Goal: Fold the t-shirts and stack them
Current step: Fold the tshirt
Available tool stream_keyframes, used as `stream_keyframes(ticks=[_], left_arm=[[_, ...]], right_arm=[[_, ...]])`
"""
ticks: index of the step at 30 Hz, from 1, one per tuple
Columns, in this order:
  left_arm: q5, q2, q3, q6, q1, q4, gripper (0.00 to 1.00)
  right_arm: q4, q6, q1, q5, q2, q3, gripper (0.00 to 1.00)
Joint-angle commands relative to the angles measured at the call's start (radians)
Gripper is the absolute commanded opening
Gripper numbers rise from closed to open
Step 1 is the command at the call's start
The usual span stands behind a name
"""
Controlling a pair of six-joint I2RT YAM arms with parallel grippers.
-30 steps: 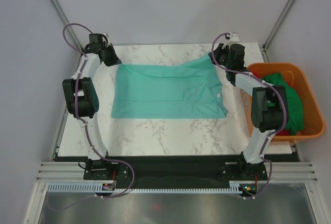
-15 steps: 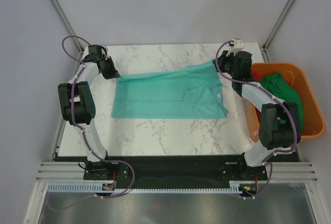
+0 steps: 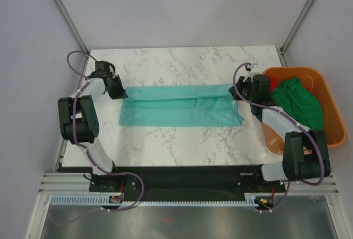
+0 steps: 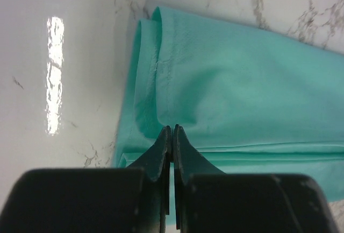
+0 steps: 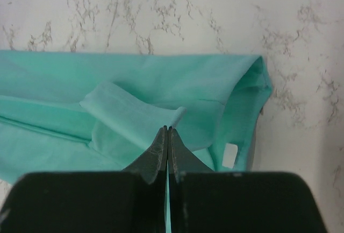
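My left tool point(image 3: 117, 91) is pressed together on the left end of the teal t-shirt point(image 3: 179, 106). In the left wrist view the fingertips of this tool point(image 4: 172, 132) meet on a rolled fold of the teal t-shirt point(image 4: 242, 82), and a thin strip of the same cloth shows between the closed fingers. My right tool point(image 3: 241, 93) is pressed together in the same way on the shirt's right end. In the right wrist view its tips point(image 5: 167, 131) pinch a small raised flap of the teal t-shirt point(image 5: 161, 79), with a sliver of teal between the fingers.

The shirt lies as a long band, left to right, across the middle of the marble worktop point(image 3: 182, 62). Its far part is doubled over the layer beneath. A white label point(image 5: 231, 155) shows at the right end, just beside the collar opening. Bare worktop lies beyond the cloth in both wrist views point(image 4: 80, 28) point(image 5: 161, 12).

At the right edge of the worktop stands the orange tub point(image 3: 335, 137). In it lies a crumpled dark green t-shirt point(image 3: 298, 101), with a bit of red cloth point(image 3: 273, 83) showing at its far-left side.
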Motion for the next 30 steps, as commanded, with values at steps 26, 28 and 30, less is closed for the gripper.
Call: stream_keyframes(ticks=[26,28,30], left_arm=[[-0.132,-0.156,-0.128,0.042,0.004,-0.008,0.42],[-0.158,-0.182,-0.131,0.03,-0.002,-0.012,0.45],[-0.174,-0.196,-0.134,0.013,-0.007,-0.013,0.47]], right_arm=[[-0.032,0.148,0.009,-0.023,-0.158,-0.23,0.0],[-0.036,0.155,0.012,-0.029,-0.158,-0.244,0.0],[-0.042,0.158,0.012,-0.026,-0.165,-0.251,0.0]])
